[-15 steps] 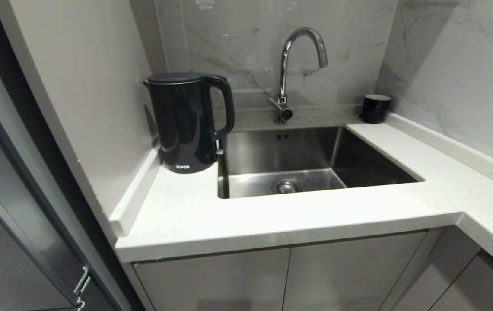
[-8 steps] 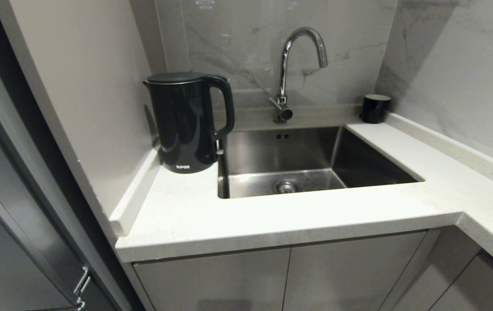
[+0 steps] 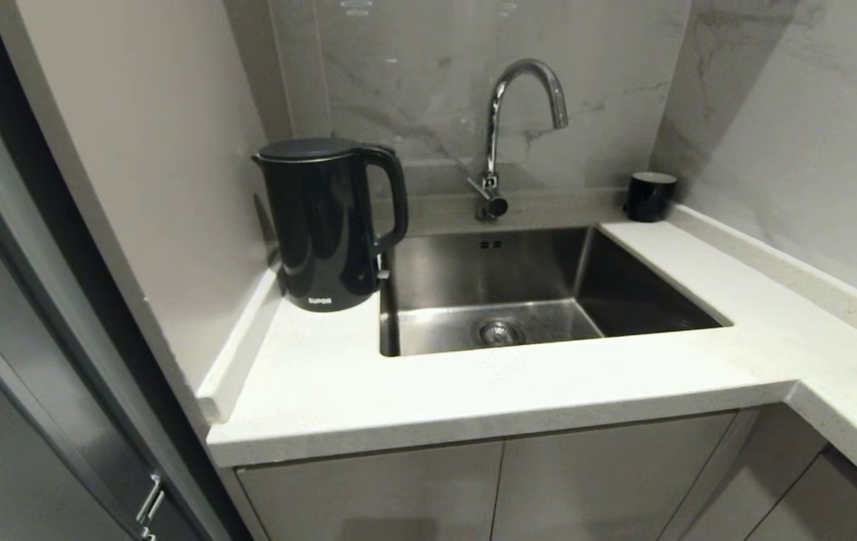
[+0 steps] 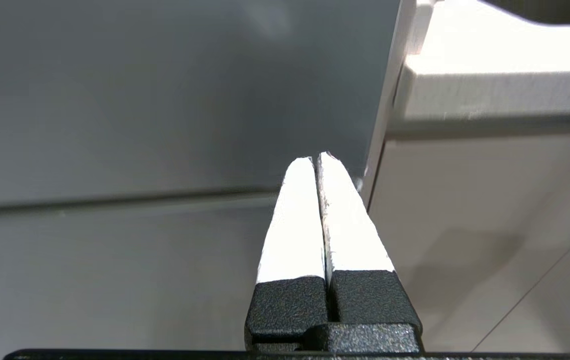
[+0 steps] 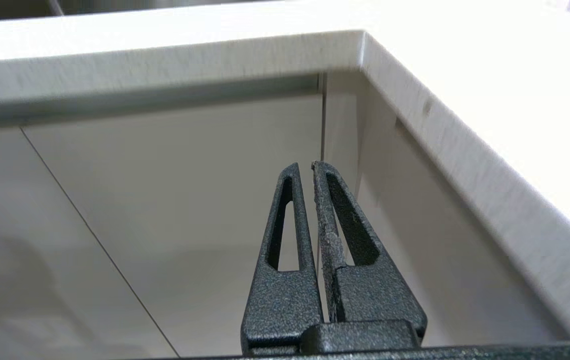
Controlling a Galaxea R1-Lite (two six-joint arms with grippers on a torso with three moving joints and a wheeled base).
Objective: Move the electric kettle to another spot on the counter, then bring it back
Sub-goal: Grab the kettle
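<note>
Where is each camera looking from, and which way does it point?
Head view: up on the robot's head, looking forward and down at the tall glossy black electric kettle beside the steel sink; no robot parts show.
Left wrist view: below the counter, facing grey cabinet fronts; the shut left gripper shows.
Right wrist view: below the counter, facing pale cabinet doors; the shut right gripper shows.
Shared: all three see the white speckled counter.
</note>
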